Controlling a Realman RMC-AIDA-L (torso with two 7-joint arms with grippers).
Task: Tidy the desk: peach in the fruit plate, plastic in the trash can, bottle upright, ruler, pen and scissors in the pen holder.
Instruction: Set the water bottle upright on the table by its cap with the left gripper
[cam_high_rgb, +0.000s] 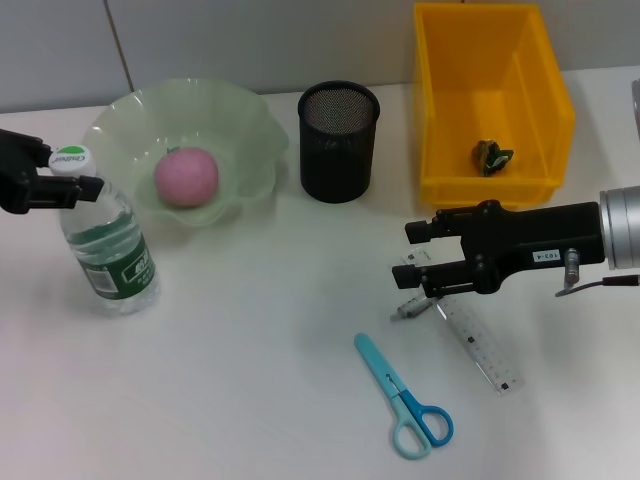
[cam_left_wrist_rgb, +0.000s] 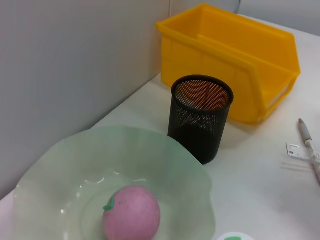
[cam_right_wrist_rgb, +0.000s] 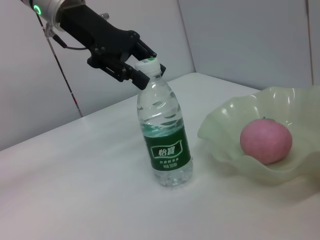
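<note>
The water bottle (cam_high_rgb: 106, 245) stands upright on the white desk (cam_high_rgb: 250, 380) at the robot's left, just beside the pale green fruit plate (cam_high_rgb: 250, 140), and the left gripper (cam_high_rgb: 62, 172) is at its neck, black fingers (cam_right_wrist_rgb: 131, 71) closed around it just under the white and green cap (cam_high_rgb: 71, 157). From the right wrist view the grasp looks firm, with the fingers set on either side of the neck and the bottle straight under them. The pink peach (cam_high_rgb: 186, 176) lies in the plate, well clear of either gripper. Behind the middle of the desk is the black mesh pen holder (cam_high_rgb: 339, 141), and to its right the yellow trash can (cam_high_rgb: 530, 180) with a small crumpled piece of plastic (cam_high_rgb: 492, 156) on its floor. On the robot's right, the right gripper (cam_high_rgb: 412, 254) hangs low over the desk with its two fingers spread apart, holding nothing. Just beneath and beside its lower finger lie the grey pen (cam_high_rgb: 418, 303) and the clear ruler (cam_high_rgb: 482, 345), the pen touching the ruler's upper end. The blue scissors (cam_high_rgb: 405, 397) lie closed, nearer the front edge, apart from the gripper.
</note>
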